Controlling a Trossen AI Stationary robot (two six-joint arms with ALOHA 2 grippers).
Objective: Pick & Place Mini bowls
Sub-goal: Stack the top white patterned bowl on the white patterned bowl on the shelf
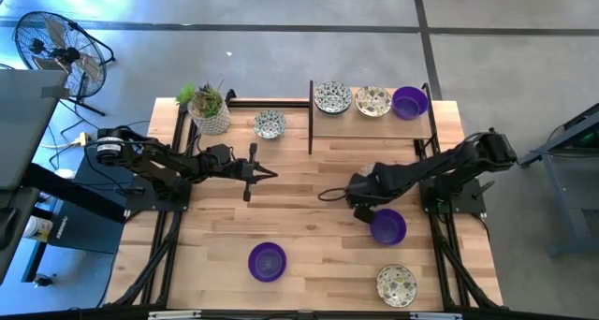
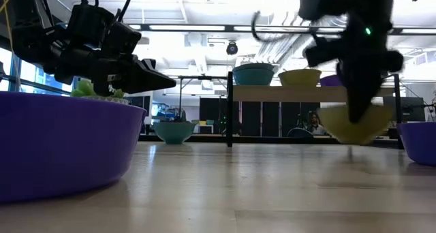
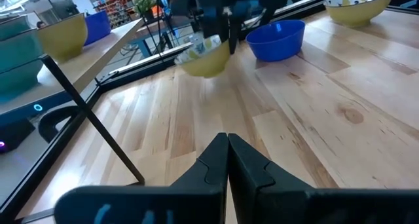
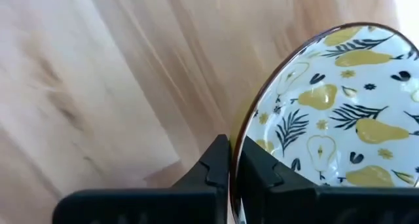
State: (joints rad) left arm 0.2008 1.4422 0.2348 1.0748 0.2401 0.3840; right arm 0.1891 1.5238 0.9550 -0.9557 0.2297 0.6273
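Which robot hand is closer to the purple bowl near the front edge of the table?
The left gripper, shut, hangs just beyond the purple bowl. The right gripper, holding a pear-patterned bowl, is farther off to its right.

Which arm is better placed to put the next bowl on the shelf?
Right. The right gripper is already shut on the pear-patterned bowl, held off the table; the left gripper hangs shut and empty.

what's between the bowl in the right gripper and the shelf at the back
Nothing visible. The right gripper is shut on the pear-patterned bowl, and the table from there to the shelf is bare. The purple bowl sits on the near side. Bowls already line the shelf.
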